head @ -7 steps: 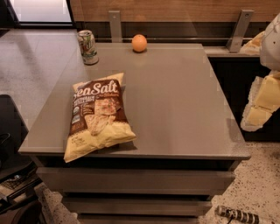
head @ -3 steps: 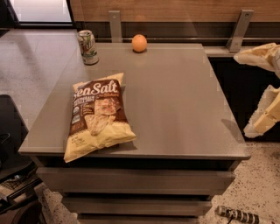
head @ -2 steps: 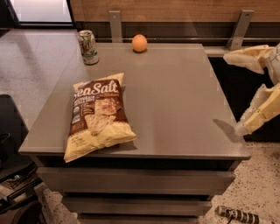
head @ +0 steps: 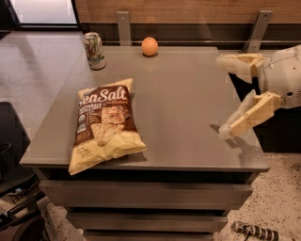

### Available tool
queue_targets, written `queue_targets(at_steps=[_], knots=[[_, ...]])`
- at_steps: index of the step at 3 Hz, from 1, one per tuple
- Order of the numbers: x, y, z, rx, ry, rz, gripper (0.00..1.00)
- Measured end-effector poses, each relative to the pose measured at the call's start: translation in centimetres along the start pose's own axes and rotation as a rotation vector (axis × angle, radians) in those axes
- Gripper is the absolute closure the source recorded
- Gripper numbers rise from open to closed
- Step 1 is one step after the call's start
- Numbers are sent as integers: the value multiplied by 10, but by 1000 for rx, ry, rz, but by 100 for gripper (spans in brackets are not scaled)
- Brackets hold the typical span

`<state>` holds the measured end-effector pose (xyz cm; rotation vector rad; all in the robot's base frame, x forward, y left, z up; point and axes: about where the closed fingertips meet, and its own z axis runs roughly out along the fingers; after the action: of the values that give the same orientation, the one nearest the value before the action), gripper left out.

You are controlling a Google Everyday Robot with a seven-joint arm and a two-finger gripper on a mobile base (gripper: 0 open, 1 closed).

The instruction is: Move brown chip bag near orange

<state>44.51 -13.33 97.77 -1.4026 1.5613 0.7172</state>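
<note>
You've got nothing done yet: bag lies flat front-left on the table, well apart from the orange at the back edge, gripper over the right edge, wide open, empty.

This looks like an office break area or snack corner, though the view is too tight to be sure. The gripper, fingers spread wide, hovers at the right edge of a grey laminate table. Beyond it runs a wood-panelled wall with metal brackets; below it lies a speckled floor. To its left sit snacks: a brown chip bag, a soda can and an orange.
</note>
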Motion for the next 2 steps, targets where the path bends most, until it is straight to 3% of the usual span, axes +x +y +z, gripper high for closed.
queue_targets(at_steps=[2], knots=[[17, -27, 55, 38, -108, 40, 0]])
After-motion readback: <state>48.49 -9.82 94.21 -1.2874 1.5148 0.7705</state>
